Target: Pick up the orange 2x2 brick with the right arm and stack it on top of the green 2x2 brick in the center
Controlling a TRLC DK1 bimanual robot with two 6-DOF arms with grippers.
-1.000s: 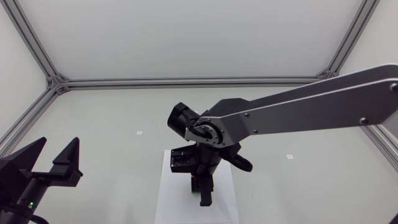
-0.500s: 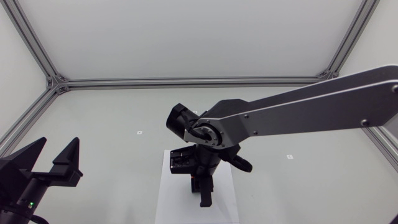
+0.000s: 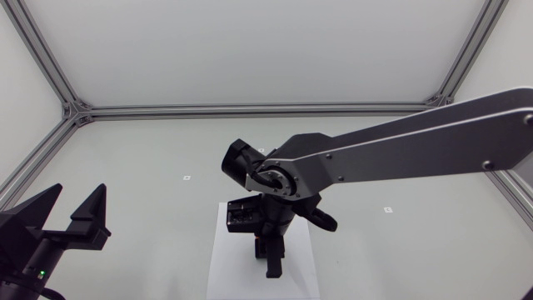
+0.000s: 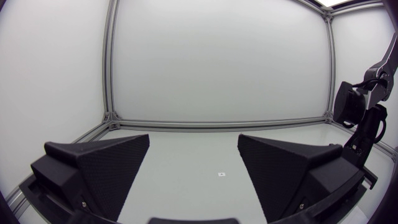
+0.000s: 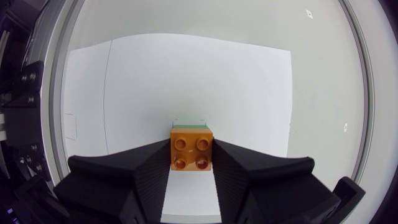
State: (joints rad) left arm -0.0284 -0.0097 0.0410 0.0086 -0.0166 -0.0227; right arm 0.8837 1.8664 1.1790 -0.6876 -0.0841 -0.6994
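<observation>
Right gripper (image 5: pixel 191 163) first: it's clamped on the orange brick (image 5: pixel 191 148), one finger flat on each side, studs facing the wrist cam. The fingers stand only as far apart as the brick is wide. A thin strip of the green brick (image 5: pixel 189 125) peeks out just ahead of the orange one, so orange sits right over green. I can't tell if it's pressed on or just hovering above it. Both bricks are over the white sheet (image 5: pixel 236 81).

In the head view my right arm (image 3: pixel 400 154) comes in from the right edge and crosses to the middle. Its gripper (image 3: pixel 271 257) points down at the sheet (image 3: pixel 223 267) in the lower center of the frame. The wrist covers the bricks there, so I can't make them out.

My left gripper (image 3: pixel 73 212) sits in the lower left corner of the head view, well apart from the sheet. Its fingers are spread wide with nothing between them, and the left wrist cam shows the same (image 4: pixel 194 140).

The table (image 3: pixel 150 142) is pale grey, with a small mark left of center (image 3: pixel 186 177) and another to the right (image 3: pixel 387 208).
</observation>
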